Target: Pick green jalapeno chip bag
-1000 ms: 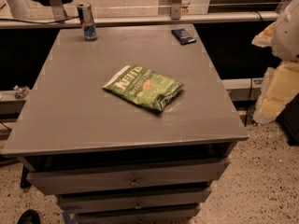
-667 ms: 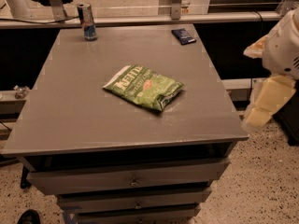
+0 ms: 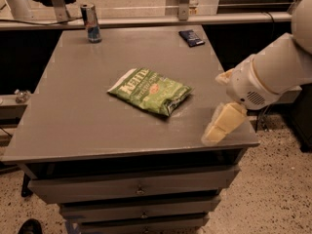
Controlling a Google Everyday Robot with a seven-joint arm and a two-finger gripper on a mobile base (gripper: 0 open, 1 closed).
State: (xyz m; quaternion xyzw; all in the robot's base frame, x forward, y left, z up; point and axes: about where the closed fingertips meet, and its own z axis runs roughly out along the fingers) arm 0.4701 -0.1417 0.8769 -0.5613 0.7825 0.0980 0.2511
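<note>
Grey flat top of a metal drawer cabinet (image 3: pixel 73 126): at its front right corner hovers the cream-coloured gripper (image 3: pixel 223 125); it is fully open. To its left, near the middle, lies flat the crinkly light-green jalapeno chip bag (image 3: pixel 150 90). It looks light, puffy and slippery, with fragile chips, so I would pinch gently a sealed end. Behind, well apart: a slim blue-silver can (image 3: pixel 90 22), a small dark flat packet (image 3: pixel 191 37).

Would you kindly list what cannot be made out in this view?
All in the camera view:
- Gripper, over the table's front-right corner, right of the green jalapeno chip bag: partly hidden by its own wrist.
- Arm: cut off by the right edge.
- Can and dark packet: print too small to read.
</note>
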